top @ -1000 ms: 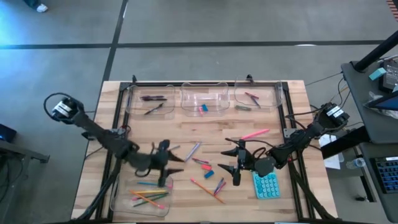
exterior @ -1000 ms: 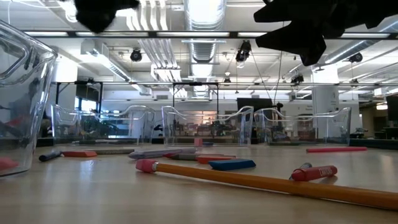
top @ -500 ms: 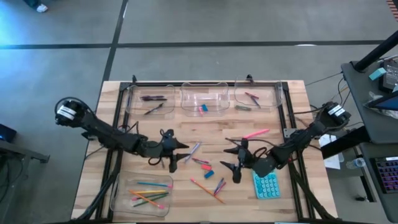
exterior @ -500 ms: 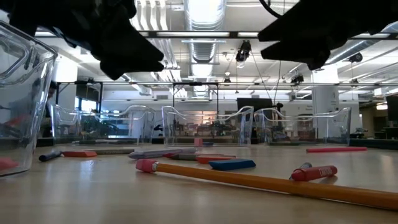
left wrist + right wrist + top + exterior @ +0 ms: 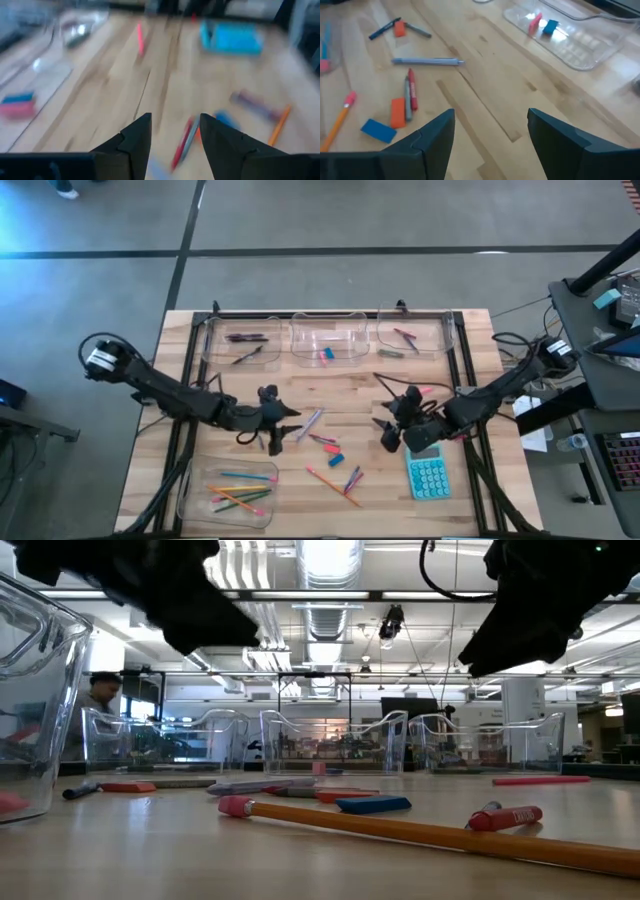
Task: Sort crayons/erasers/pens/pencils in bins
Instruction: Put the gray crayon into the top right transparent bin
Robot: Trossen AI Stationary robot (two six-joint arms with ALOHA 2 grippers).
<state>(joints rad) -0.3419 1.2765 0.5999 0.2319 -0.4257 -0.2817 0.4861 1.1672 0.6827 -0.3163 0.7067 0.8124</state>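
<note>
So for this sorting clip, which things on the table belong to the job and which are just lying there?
Part of the job:
- bins along the far edge, plus the near-left bin holding pencils
- erasers in the middle far bin
- loose orange pencil, blue eraser, pink stick
- left gripper and right gripper, both open and empty

Just lying about:
- teal calculator

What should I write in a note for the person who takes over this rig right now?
Left gripper: fingers open, empty, above the loose pile at mid-table.
Right gripper: fingers open, empty, beside the teal calculator.
Done: pencils in the near bin; pens in the far left bin; two erasers in the far middle bin; crayons in the far right bin.
Left: the orange pencil, blue eraser, pink pencil, and the other sticks and orange blocks on the table.
</note>
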